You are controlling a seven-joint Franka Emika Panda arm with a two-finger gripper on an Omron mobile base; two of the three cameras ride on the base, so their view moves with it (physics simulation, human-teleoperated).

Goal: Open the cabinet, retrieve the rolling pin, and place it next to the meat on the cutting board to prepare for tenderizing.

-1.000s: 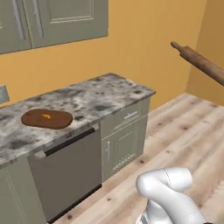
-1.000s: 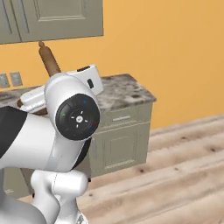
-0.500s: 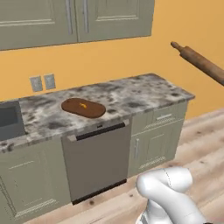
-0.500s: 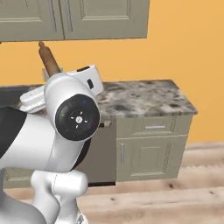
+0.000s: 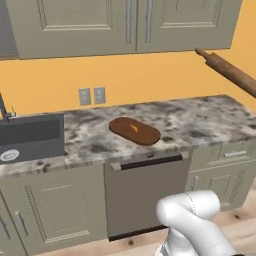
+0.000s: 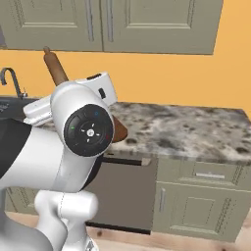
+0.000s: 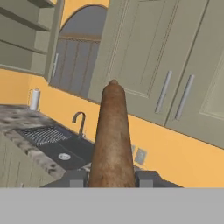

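While the rolling pin (image 5: pixel 227 73) slants in the air above the counter's right end in the left base view, the cutting board (image 5: pixel 134 131) lies near the middle of the counter (image 5: pixel 200 120), right of the sink (image 5: pixel 31 134), with the meat (image 5: pixel 133 128) on it under the shut cabinet (image 5: pixel 120 25). From the right base view, the pin's knobbed end sticks up behind the arm's wrist. Seen from the hand, the gripper (image 7: pixel 111 179) is clamped on the rolling pin, its fingers (image 7: pixel 75 178) pressed to each side, pointing toward the cabinet doors.
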